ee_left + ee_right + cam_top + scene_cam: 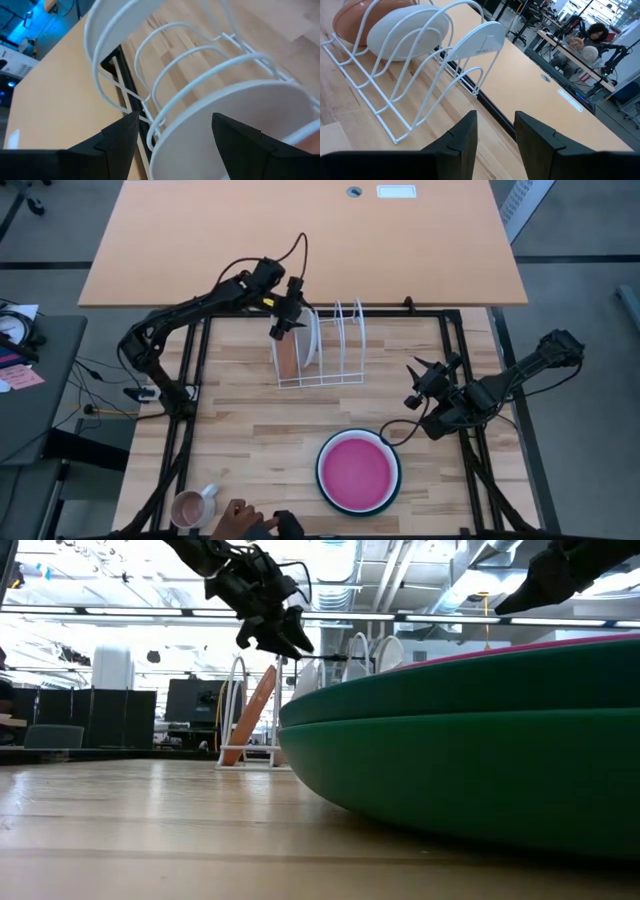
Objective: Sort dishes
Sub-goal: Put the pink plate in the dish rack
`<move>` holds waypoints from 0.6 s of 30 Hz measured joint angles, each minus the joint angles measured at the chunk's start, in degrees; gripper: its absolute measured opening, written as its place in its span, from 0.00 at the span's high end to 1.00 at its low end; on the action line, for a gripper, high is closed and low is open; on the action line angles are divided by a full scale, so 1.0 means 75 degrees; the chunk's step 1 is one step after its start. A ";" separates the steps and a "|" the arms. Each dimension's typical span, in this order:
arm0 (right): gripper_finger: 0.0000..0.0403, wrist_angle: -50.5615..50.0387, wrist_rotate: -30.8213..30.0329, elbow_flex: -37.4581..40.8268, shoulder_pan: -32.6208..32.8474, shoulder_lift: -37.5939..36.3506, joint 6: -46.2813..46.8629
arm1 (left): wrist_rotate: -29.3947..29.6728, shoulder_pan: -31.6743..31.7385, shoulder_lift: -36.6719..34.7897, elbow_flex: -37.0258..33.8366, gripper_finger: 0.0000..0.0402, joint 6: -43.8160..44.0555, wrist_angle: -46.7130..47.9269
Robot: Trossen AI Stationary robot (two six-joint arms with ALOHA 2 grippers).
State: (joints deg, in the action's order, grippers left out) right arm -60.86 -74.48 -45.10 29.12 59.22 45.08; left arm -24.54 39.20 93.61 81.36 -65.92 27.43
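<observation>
A white wire rack (335, 345) stands at the table's far middle. An orange-brown plate (288, 358) leans on edge in its left end, and a white plate (313, 335) stands on edge in the slot beside it. My left gripper (281, 330) hangs open just above the white plate (240, 130), a finger on either side of its upper rim, apart from it. A magenta pink plate (357, 470) lies flat on a dark green plate (460, 750) at the near middle. My right gripper (416, 386) waits open at the right, holding nothing.
A small pink mug (190, 507) stands at the near left edge, with a person's hand (240, 520) beside it. The rack's right-hand slots (420, 75) hold nothing. Bare wood lies between the rack and the stacked plates.
</observation>
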 joint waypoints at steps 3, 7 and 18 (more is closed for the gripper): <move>0.66 0.0000 0.0000 -0.0001 0.0000 0.0000 0.0000 | 0.0042 -0.0082 -0.0249 0.0000 0.39 0.0382 0.0104; 0.66 0.0000 0.0000 -0.0002 -0.0002 0.0000 -0.0003 | 0.0044 -0.0320 -0.0707 0.0000 0.39 0.1791 0.0384; 0.66 0.0051 0.1676 -0.0003 -0.0003 0.0000 0.1202 | 0.0911 -0.2660 -0.1875 0.0000 0.40 0.6222 0.2890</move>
State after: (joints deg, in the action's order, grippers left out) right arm -60.48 -61.91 -45.12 29.10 59.22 54.09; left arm -17.70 19.25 79.55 81.36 -19.25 49.11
